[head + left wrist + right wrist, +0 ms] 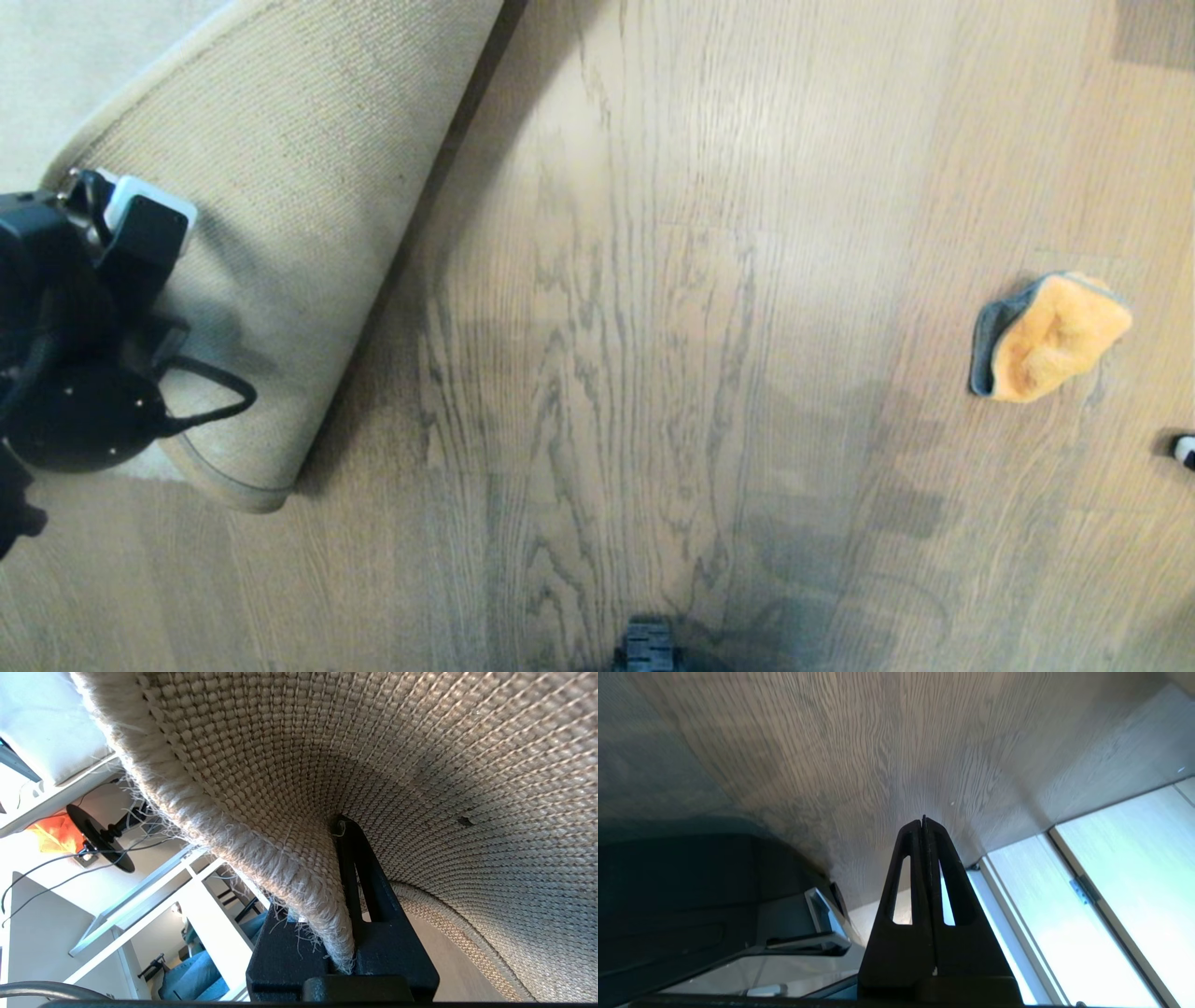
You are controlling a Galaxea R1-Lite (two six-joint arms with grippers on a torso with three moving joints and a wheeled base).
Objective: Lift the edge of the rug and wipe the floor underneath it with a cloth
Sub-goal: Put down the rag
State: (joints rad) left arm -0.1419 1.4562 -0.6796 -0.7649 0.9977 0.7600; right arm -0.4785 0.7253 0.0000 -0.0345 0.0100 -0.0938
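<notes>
The rug edge (280, 233) is lifted and folded back at the left, its tan woven backing facing up and its rounded corner (245, 490) low near the floor (635, 308). My left gripper (89, 201) is shut on the rim of the rug edge (280, 868). One black finger (369, 891) shows against the backing and the other is hidden behind the rug. The orange-yellow cloth (1050, 336) with grey trim lies alone on the floor at the right. My right gripper (923, 822) is shut on nothing, over bare floor (878, 742), well apart from the cloth.
Pale rug pile (84, 65) fills the far left corner. A black part of my base (647, 646) pokes in at the bottom edge. A glass door or window frame (1087, 891) runs along the floor beside my right arm. White shelving (187, 896) stands beyond the rug.
</notes>
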